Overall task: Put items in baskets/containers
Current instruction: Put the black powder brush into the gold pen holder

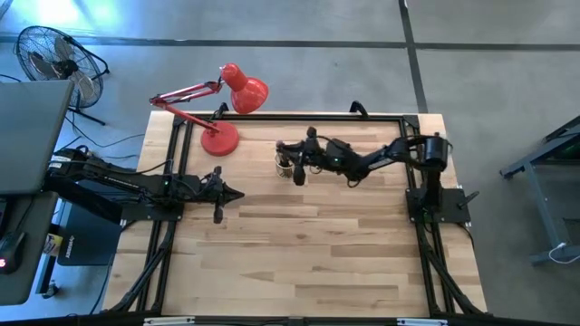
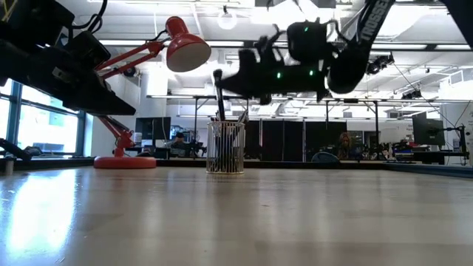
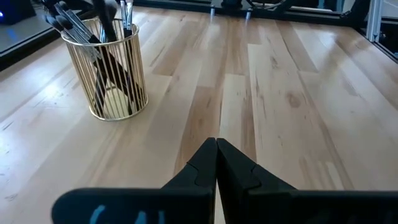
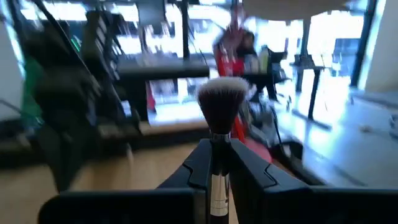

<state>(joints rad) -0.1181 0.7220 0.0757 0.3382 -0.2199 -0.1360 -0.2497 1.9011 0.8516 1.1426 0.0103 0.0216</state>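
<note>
Leftmost, the left tool (image 3: pixel 216 163) hangs low over the pale wooden plank surface (image 1: pixel 308 254), its dark fingers pressed together on nothing, with the round gold wire cup (image 3: pixel 112 71) well ahead of it and to one side. That cup stands upright on the surface and holds several dark-handled brushes (image 3: pixel 93 31), leaning, tips above its rim. A red desk lamp (image 1: pixel 222 104) stands near the cup, beyond the left tool. Farther right, the right tool (image 4: pixel 214 174) hovers just above the cup, clamped on the pale metal ferrule of a fluffy, pale-tipped makeup brush (image 4: pixel 222 102), whose bristles project past the fingertips.
</note>
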